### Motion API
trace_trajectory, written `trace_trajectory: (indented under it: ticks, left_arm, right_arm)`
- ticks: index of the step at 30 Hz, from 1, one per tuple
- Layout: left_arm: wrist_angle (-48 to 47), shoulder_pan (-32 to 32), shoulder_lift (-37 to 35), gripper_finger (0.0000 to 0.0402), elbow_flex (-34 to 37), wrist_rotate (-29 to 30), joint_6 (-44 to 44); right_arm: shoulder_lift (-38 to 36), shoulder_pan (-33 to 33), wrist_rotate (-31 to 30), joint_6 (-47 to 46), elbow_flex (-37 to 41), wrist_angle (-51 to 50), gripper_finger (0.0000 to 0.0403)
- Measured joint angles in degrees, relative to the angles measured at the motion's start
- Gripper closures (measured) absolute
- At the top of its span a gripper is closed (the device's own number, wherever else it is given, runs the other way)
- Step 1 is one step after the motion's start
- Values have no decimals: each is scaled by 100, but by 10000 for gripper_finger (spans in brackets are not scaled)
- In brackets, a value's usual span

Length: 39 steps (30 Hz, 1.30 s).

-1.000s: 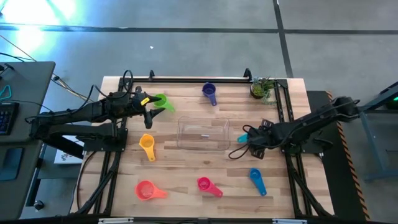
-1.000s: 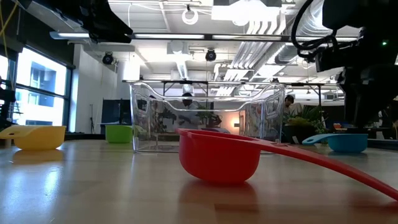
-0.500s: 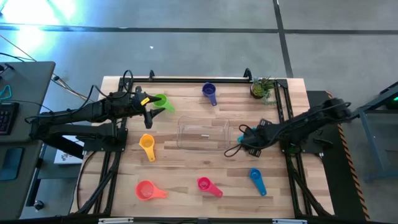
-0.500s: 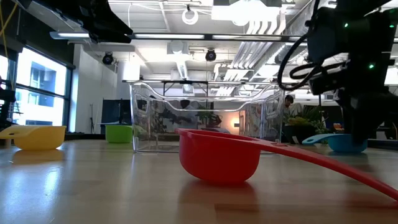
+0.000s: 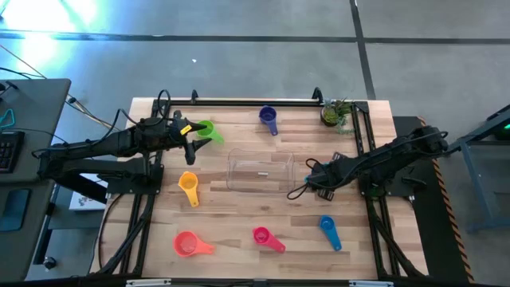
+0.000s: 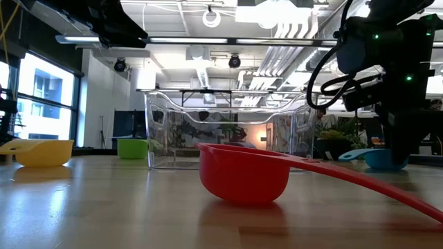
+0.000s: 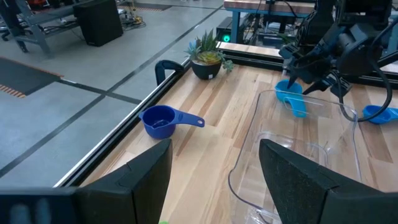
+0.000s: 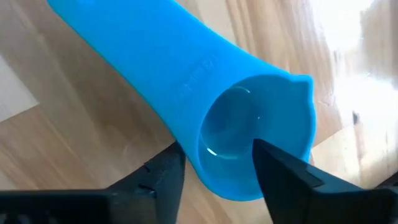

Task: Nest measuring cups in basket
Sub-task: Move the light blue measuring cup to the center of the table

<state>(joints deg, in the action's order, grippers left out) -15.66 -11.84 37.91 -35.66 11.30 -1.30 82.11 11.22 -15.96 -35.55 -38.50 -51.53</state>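
Observation:
The clear basket (image 5: 233, 171) (image 6: 221, 131) stands mid-table. The teal cup (image 5: 309, 177) (image 8: 249, 118) sits upright on the table beside the basket's right end. My right gripper (image 5: 316, 177) (image 8: 217, 148) is open and low over it, one finger at the bowl's opening and one outside the wall. My left gripper (image 5: 194, 137) (image 7: 214, 144) is open and raised above the table beside the green cup (image 5: 205, 128) (image 6: 131, 148). The purple cup (image 5: 268, 118) (image 7: 163, 120) lies near the far edge. My right gripper comes at the teal cup from above, pointing down. One finger (image 8: 273, 168) stands over the bowl (image 8: 236, 124), the other (image 8: 165, 174) outside its wall. I cannot tell whether either finger touches it. The cup rests on the table.
The orange-yellow cup (image 5: 188, 185), coral cup (image 5: 187, 243), magenta cup (image 5: 263, 236) and blue cup (image 5: 329, 229) lie on the near half of the table. A potted plant (image 5: 336, 112) stands at the far right corner. Black rails run along the table's edges.
My right gripper has moved toward the table's left and down, ending low over the teal cup beside the basket. The cup has stayed where it was.

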Motion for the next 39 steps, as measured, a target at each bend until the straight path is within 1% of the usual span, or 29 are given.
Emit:
trace_trajectory:
  ticks: [6,15,21,29,31,36,39]
  left_arm:
    - [0,0,0,169,0,-1,0]
    - [0,0,0,169,0,-1,0]
    - [0,0,-2,169,0,1,0]
    - [0,0,-2,169,0,-1,0]
    - [0,0,-2,169,0,1,0]
    - [0,0,-2,169,0,0,0]
    - [1,0,-2,169,0,0,0]
  right_arm:
    - [0,0,35,2,-1,4,280]
    - [1,0,256,89,-1,9,318]
    - [2,0,268,107,-1,12,339]
    - [2,0,268,139,-1,13,392]
    - [2,0,268,155,-1,11,397]
    - [2,0,268,155,-1,11,392]
    - [2,0,270,155,-1,11,395]
